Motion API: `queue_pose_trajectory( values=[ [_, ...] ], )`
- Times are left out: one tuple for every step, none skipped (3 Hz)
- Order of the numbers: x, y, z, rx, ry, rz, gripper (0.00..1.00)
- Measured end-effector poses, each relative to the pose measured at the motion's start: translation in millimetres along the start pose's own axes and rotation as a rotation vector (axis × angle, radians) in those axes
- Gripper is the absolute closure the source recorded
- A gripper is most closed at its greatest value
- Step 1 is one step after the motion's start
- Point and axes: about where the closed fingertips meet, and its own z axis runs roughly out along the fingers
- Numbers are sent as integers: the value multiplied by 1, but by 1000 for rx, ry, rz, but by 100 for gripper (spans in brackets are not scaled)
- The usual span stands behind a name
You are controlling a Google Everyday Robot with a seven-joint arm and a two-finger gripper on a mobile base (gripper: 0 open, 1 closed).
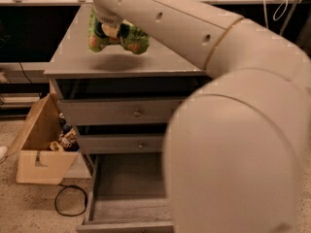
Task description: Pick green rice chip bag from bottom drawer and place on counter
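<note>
The green rice chip bag (121, 37), crumpled light green with yellow patches, hangs just above the counter (97, 64) and casts a shadow on it. My gripper (110, 29) comes down from above and is shut on the bag's middle. My large beige arm fills the right side of the view. The bottom drawer (127, 198) is pulled out below and its visible floor is bare; its right part is hidden by my arm.
Two shallower drawers with round knobs (137, 113) sit above the bottom drawer. An open cardboard box (41, 149) with small items stands on the floor to the left. A black cable loop (68, 203) lies on the speckled floor.
</note>
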Motion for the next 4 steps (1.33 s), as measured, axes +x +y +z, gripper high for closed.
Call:
queue_pose_trajectory(
  values=[
    [7,-6,40,-52,135,12,100],
    [12,-14,46,-54,165,32,86],
    [12,-14,46,-54,165,32,63],
    [12,-14,46,-54,165,32,39]
  ],
)
